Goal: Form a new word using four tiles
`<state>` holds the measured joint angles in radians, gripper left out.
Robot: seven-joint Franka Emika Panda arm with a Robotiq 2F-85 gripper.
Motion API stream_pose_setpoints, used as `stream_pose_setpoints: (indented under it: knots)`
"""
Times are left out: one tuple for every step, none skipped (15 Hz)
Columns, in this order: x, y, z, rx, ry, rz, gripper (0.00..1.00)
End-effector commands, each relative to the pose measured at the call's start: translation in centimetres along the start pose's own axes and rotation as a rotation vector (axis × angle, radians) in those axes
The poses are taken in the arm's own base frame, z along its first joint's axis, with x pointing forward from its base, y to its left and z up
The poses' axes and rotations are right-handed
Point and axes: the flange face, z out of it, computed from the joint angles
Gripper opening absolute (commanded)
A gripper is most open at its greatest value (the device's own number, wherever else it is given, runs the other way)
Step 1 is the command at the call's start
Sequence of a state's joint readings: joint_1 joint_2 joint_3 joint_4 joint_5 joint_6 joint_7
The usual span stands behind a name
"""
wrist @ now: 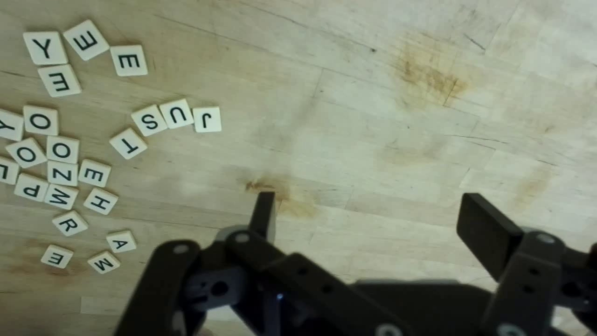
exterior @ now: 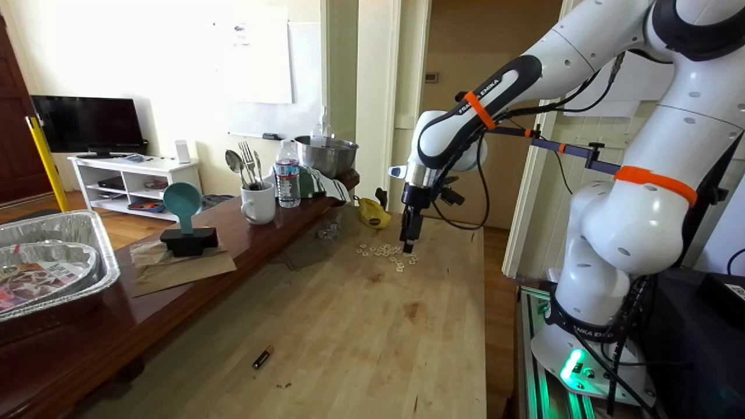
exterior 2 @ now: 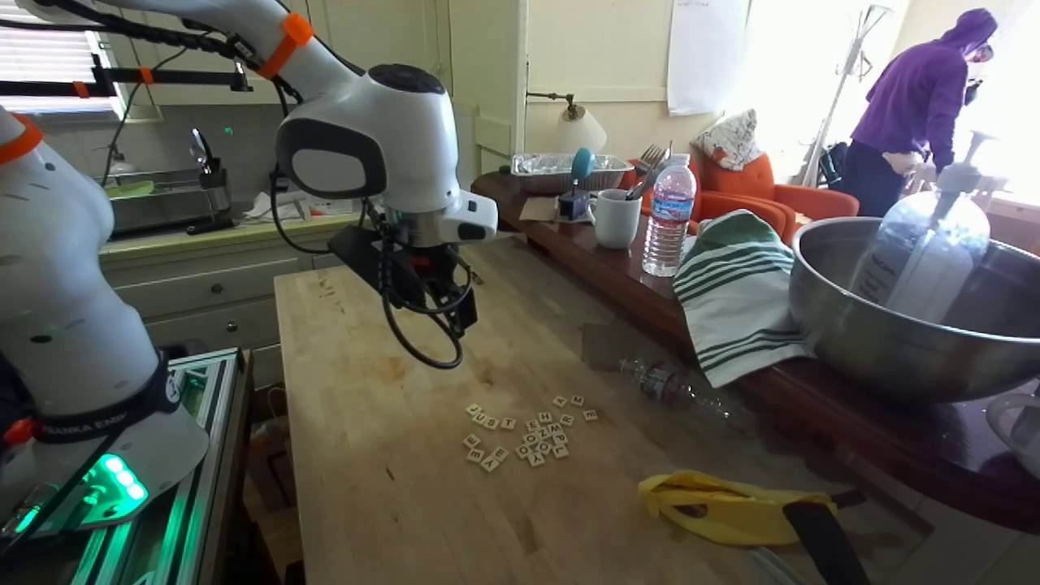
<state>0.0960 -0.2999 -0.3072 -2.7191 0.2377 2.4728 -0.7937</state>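
Several pale letter tiles lie face up on the wooden table. In the wrist view, J [wrist: 207, 119], U [wrist: 177, 114], S [wrist: 149, 120] and T [wrist: 128, 143] form a curved row that reads JUST upside down. A Y tile [wrist: 45, 47] and three E tiles, one being [wrist: 128, 60], sit in a cluster above. A denser pile with O [wrist: 62, 150], Z [wrist: 62, 173] and H [wrist: 101, 201] fills the left side, partly cut off by the frame. M [wrist: 103, 262] and A [wrist: 121, 241] lie lower. My gripper [wrist: 366, 200] hovers over bare wood right of the tiles, open, holding nothing.
A yellow bag [exterior 2: 731, 508] and a clear bottle [exterior 2: 674, 386] on its side lie near the tiles. A battery [exterior: 263, 357] rests farther along the table. Beside the table, a raised dark ledge carries a mug [exterior 2: 615, 219], a water bottle [exterior 2: 669, 215] and a steel bowl [exterior 2: 918, 325].
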Motion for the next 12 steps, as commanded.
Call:
stream_pose_setpoints:
  knots:
    - [0.9,-2.4,0.2,-0.079,-0.064,-0.098,1.00]
    - [1.2,-2.8,0.4,-0.105,-0.099,-0.135,1.00]
    - [1.4,-2.9,1.0,-0.142,-0.139,-0.152,1.00]
    - [1.6,-3.3,1.2,-0.162,-0.161,-0.175,0.75]
    - [1.7,-3.7,1.3,-0.185,-0.186,-0.194,0.74]
    - [1.8,-3.8,1.7,-0.198,-0.199,-0.211,0.68]
    - [1.8,-3.9,2.0,-0.210,-0.209,-0.220,0.58]
    - [1.7,-3.8,2.1,-0.221,-0.218,-0.224,0.50]
    - [1.7,-3.6,2.2,-0.227,-0.224,-0.227,0.42]
    - [1.6,-3.4,2.2,-0.236,-0.223,-0.229,0.35]
    - [1.4,-3.0,2.3,-0.242,-0.215,-0.218,0.28]
    - [1.3,-2.6,2.4,-0.247,-0.203,-0.206,0.19]
